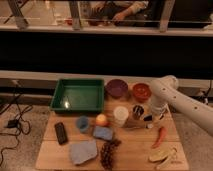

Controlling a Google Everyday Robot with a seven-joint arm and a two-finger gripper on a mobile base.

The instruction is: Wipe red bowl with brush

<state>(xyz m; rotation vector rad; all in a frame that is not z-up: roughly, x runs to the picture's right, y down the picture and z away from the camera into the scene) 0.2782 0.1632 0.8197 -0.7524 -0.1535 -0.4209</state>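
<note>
the gripper (pixel 151 118) is mostly hidden below the arm (pixel 175 97); the brush seems blurred but can be picked out.

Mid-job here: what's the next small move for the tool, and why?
Probably ease the tool down onto the brush. The tool hangs just in front of the red bowl, the brush appears to lie on the board right beside it, and nothing touches the bowl.
</note>
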